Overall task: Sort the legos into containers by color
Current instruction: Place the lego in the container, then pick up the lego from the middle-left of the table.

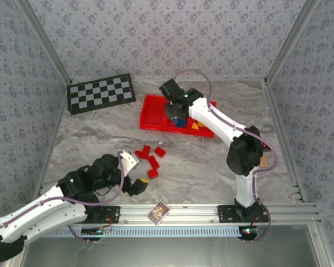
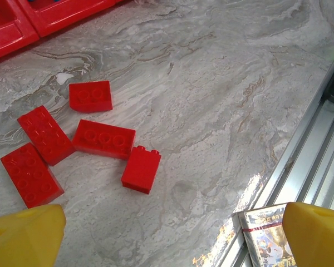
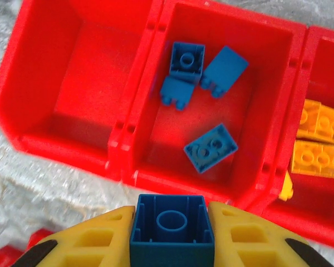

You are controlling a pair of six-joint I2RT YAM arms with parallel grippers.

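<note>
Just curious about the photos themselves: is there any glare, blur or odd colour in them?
Left wrist view: glare on the table near the card; the left gripper has soft, unfocused fingers. Right wrist view: the red tray looks oversaturated; the blue brick in the right gripper is sharp. Top view: even light, faint shadows.

Cropped parts
The orange-yellow legos (image 3: 323, 158) are cropped by the right wrist view's edge; the printed card (image 2: 261, 239) is cut by the left wrist view's lower edge
</note>
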